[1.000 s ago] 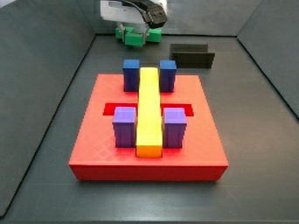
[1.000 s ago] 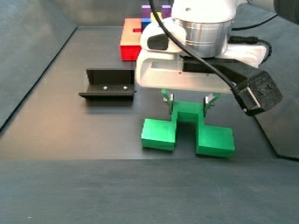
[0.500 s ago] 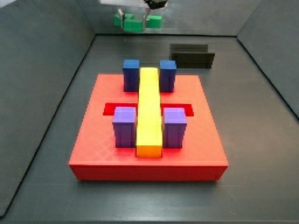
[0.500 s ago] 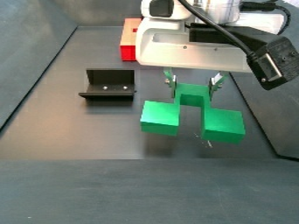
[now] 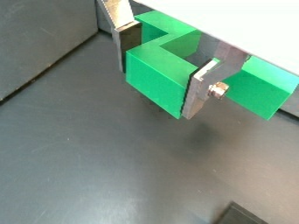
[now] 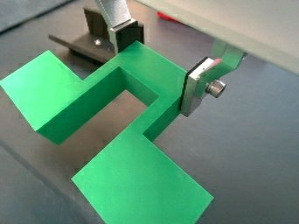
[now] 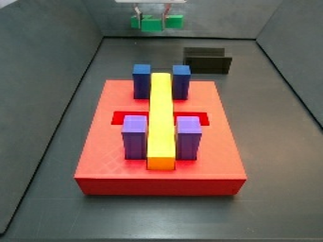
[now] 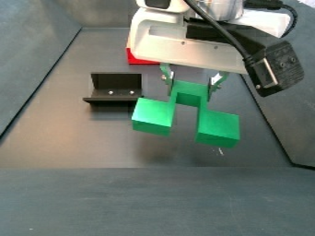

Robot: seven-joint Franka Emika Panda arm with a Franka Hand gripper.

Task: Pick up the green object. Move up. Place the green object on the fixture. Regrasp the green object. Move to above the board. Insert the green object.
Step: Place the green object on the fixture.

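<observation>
In a wrist view the pincer [image 5: 167,63] is clamped on the green object [image 5: 163,74]: one silver finger [image 5: 205,83] presses its side and the other sits on the opposite face, with the dark floor [image 5: 82,157] below.

In a wrist view the same grip shows on the narrow stem of the green object [image 6: 111,122], its two wide arms spreading away from the pincer [image 6: 158,63]; the fixture [image 6: 79,45] lies on the floor beyond the piece.

In a side view the board [image 7: 159,142] fills the middle, and the green object [image 7: 154,21] hangs in the pincer [image 7: 157,14] well beyond the board's far edge, with the fixture [image 7: 207,60] between them, off to one side.

In a side view the pincer [image 8: 189,81] holds the green object [image 8: 182,117] clear of the floor, near the fixture [image 8: 112,90], with the board [image 8: 138,48] behind.
</observation>
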